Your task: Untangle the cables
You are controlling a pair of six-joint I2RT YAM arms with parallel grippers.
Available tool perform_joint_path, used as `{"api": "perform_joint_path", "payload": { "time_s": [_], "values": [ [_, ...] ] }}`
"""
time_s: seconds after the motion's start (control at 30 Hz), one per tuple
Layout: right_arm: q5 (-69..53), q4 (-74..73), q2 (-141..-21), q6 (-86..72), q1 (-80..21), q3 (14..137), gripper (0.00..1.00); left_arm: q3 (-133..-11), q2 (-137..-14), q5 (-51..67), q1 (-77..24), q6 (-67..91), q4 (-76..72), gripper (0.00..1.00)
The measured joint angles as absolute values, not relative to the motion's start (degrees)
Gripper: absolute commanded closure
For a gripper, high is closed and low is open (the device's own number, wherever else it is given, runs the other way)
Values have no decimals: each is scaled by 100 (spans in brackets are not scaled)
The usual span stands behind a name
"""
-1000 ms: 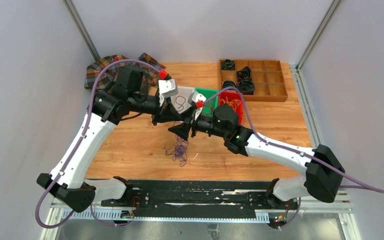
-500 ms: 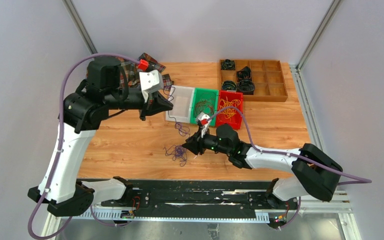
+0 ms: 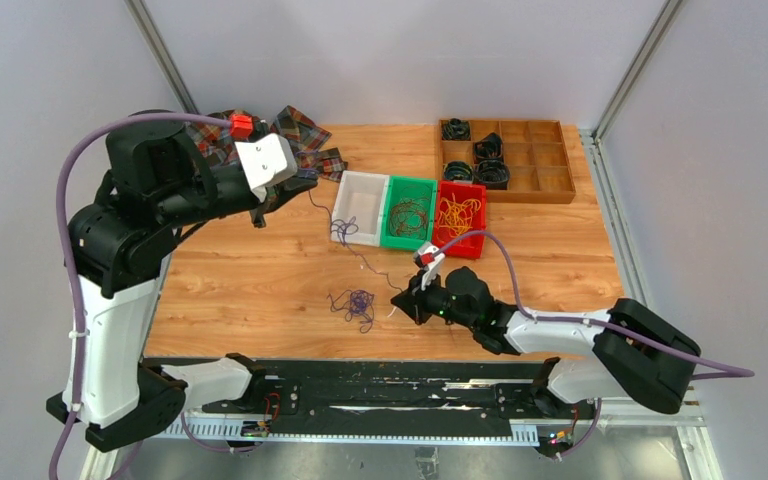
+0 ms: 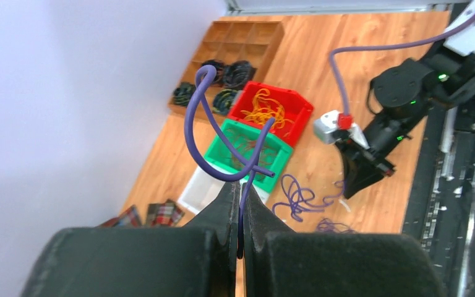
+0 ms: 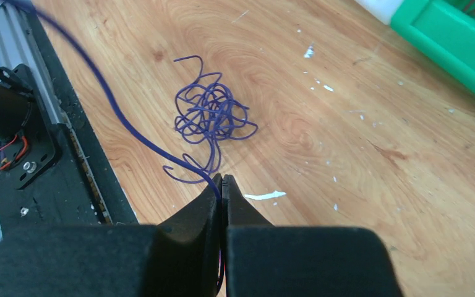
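Drawing the purple cable out straight looks like the step in hand, and it wants slow, opposed pulls rather than a jerk. Nearest the bases, the right gripper sits low over the table, its fingers pressed together on the strand's near end. Just beside it lies a small purple tangle — best kept out of the line, I judge, since a hooked end curls close to it. From there the strand runs up and leftward, with slack loops by the near corner of the white bin; tension should come on gently so they open without catching the bin wall. Farther back and high, the left gripper is pinched closed on the other end.

Only the right wrist view shows the tangle's strands and the hook; whether they join the held cable I cannot tell. Only the left wrist view shows the free curl above the left tips. The overhead view alone gives the whole span — and reddish-brown cables in the green bin, orange cables in the red bin
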State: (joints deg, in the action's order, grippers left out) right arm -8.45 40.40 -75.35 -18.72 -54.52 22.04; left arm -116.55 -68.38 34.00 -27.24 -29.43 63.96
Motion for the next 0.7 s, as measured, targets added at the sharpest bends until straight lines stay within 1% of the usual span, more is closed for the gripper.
{"api": "perform_joint_path", "payload": {
  "time_s": [0.37, 0.6, 0.63, 0.7],
  "values": [
    [161, 3452, -6442, -2014, -5419, 1616, 99, -12077, -6783, 2272, -2724, -3833, 6451, 99],
    [808, 2821, -5990, -2169, -5170, 1498, 99, -12223, -6838, 1538, -2724, -4136, 6377, 100],
    [873, 2746, -5959, -2193, -5131, 1487, 98, -12191, -6840, 1441, -2724, -4165, 6316, 100],
    [954, 2637, -5902, -2224, -5098, 1468, 92, -12125, -6847, 1319, -2724, -4185, 6224, 99]
  ]
}}
